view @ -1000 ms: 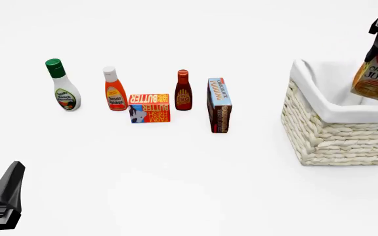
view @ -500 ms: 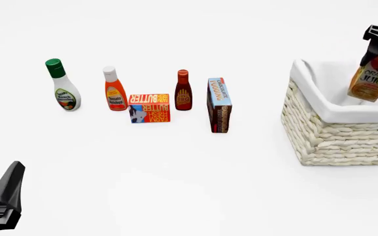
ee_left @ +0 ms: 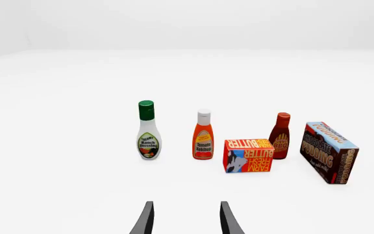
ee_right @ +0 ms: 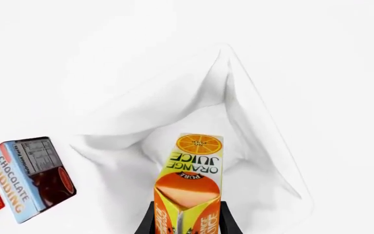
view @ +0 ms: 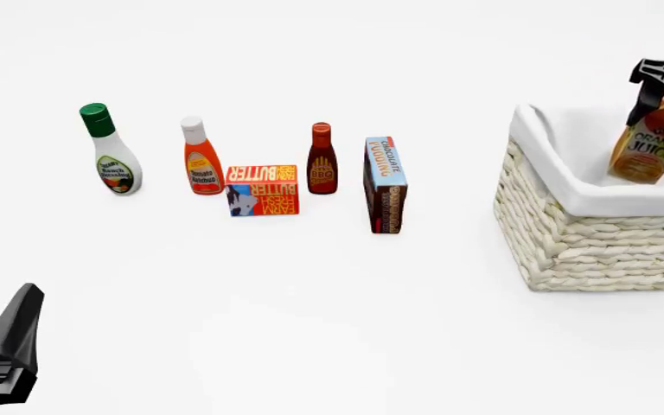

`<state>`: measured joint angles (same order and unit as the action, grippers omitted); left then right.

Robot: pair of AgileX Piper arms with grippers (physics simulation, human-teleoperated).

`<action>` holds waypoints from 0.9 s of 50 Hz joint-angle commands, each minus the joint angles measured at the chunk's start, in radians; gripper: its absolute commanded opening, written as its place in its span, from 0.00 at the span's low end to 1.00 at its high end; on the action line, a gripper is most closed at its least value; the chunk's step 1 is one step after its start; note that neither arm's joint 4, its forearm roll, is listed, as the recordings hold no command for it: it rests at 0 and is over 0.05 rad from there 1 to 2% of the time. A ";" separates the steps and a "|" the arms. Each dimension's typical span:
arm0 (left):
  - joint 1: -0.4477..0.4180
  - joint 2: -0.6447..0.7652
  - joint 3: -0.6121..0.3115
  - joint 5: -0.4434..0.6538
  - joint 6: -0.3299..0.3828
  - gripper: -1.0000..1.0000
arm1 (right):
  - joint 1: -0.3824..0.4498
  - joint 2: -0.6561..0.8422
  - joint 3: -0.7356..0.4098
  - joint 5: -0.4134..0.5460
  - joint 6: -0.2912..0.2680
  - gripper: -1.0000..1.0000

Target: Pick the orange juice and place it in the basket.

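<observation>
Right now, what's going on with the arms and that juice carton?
Right gripper shut on tall orange-and-yellow orange juice carton, hanging tilted over cream woven wicker basket. Left gripper open, idle. Nothing blocking the drop.

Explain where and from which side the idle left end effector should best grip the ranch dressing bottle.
Probably the narrow neck just below the green cap, reached level from the arms' side. The ranch dressing bottle stands upright at the row's left end, apart from the ketchup bottle, so the left end effector has room to straddle it.
</observation>
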<state>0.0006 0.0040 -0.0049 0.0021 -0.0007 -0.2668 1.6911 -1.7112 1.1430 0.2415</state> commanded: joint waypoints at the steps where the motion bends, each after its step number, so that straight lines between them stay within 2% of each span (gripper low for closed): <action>1: 0.000 0.000 0.000 0.000 0.000 1.00 | -0.006 0.015 0.007 -0.021 0.006 0.00; 13: 0.000 0.000 0.000 0.000 0.000 1.00 | 0.004 0.032 0.063 -0.073 0.009 0.00; 45: 0.000 0.000 0.000 0.000 0.000 1.00 | -0.004 0.053 0.120 -0.119 -0.007 0.00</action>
<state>0.0006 0.0040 -0.0049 0.0021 -0.0007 -0.2651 1.7476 -1.6046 1.0386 0.2216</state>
